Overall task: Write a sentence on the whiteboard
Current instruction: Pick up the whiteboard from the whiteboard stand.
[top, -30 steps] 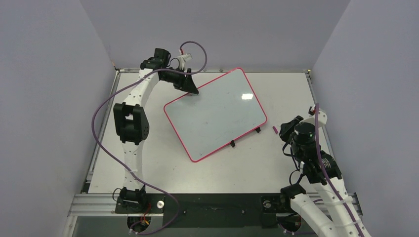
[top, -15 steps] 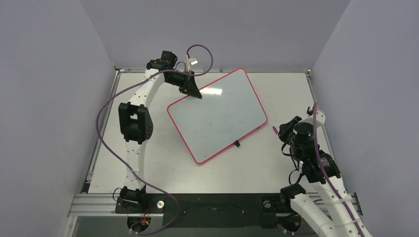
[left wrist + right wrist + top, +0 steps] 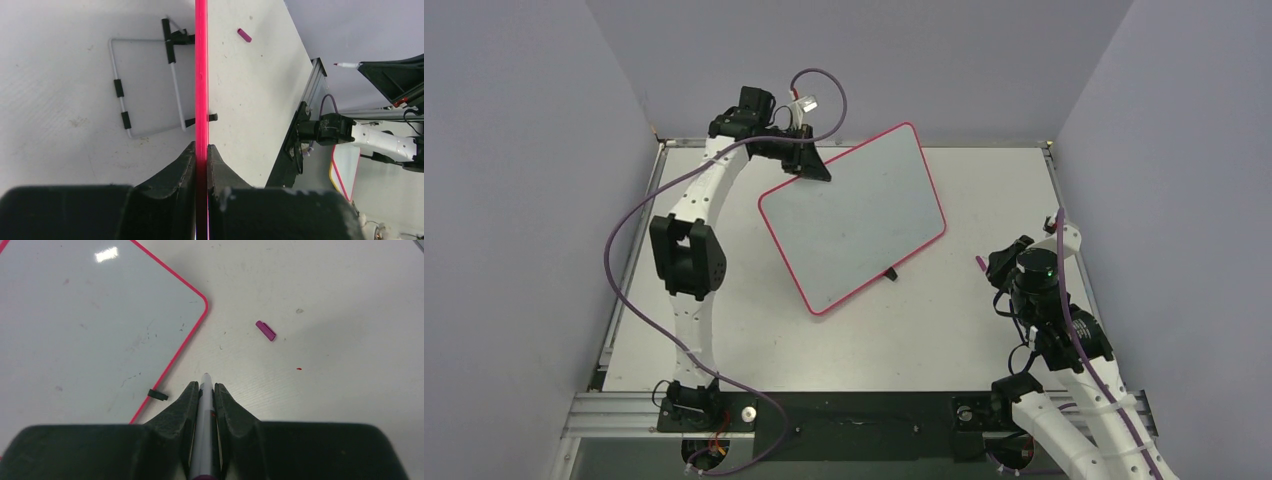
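The whiteboard (image 3: 854, 215), white with a pink-red rim, is tilted up off the table at its far edge. My left gripper (image 3: 816, 170) is shut on that edge. In the left wrist view the rim (image 3: 201, 75) runs edge-on between my left gripper's (image 3: 201, 146) black fingers, and the wire stand (image 3: 145, 85) shows on the board's back. My right gripper (image 3: 997, 262) hovers right of the board, shut on a grey marker (image 3: 204, 405) with its tip pointing at the table. No sentence shows on the board face (image 3: 90, 325), only faint smudges.
A pink marker cap (image 3: 980, 263) lies on the table by the right gripper, also seen as the cap (image 3: 265, 330) in the right wrist view. A black clip foot (image 3: 891, 273) sticks out under the board's near edge. Grey walls close in the table on three sides.
My left gripper has shut on the board's far edge and raised it, so the board is tilted and has shifted a little left. The right arm has not moved.
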### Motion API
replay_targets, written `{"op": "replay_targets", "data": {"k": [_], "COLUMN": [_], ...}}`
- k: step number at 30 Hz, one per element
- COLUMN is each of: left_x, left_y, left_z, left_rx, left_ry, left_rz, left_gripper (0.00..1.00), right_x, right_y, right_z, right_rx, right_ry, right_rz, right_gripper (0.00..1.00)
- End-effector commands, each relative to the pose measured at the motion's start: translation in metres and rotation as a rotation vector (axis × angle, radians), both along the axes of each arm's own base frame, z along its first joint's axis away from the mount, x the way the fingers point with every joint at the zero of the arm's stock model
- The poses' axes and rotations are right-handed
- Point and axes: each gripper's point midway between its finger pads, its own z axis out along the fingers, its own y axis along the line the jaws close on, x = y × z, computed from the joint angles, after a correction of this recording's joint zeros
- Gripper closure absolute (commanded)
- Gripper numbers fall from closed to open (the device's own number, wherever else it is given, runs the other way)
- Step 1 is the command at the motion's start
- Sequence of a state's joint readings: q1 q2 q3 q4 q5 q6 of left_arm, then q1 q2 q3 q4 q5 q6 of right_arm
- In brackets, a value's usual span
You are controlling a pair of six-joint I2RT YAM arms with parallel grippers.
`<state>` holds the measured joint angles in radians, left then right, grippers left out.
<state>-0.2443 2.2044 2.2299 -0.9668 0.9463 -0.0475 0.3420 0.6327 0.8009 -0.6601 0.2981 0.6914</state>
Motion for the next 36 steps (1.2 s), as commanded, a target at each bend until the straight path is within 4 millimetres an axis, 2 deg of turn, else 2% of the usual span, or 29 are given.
{"op": "replay_targets", "data": {"k": [1, 4, 10, 23, 28, 36], "left_x": [0.019, 0.022, 0.013, 0.0, 0.008, 0.015], "left_y": [0.007, 0.004, 0.0, 0.004, 0.011, 0.02], "left_z": [0.077, 0.09, 0.124, 0.182, 0.187, 0.172], "left_rx": [-0.12, -0.187, -0.317, -0.437, -0.417, -0.367], "left_ry": [-0.193, -0.199, -0.248, -0.402, -0.428, -0.438], "left_rz": [0.082, 0.095, 0.089, 0.141, 0.233, 0.393], "left_gripper": [1.0, 1.0, 1.0, 1.0, 1.0, 1.0], "right_x": [0.001, 0.001, 0.002, 0.005, 0.004, 0.004], "right_y": [0.0, 0.0, 0.0, 0.003, 0.003, 0.003], "right_z": [0.006, 0.005, 0.003, -0.001, 0.0, -0.001], "right_rx": [0.001, 0.001, -0.004, 0.004, 0.007, 0.01], "right_ry": [-0.033, -0.03, -0.024, -0.016, -0.021, -0.02], "right_rz": [0.002, 0.001, -0.003, 0.002, 0.002, 0.002], "right_gripper": [1.0, 1.0, 1.0, 1.0, 1.0, 1.0]}}
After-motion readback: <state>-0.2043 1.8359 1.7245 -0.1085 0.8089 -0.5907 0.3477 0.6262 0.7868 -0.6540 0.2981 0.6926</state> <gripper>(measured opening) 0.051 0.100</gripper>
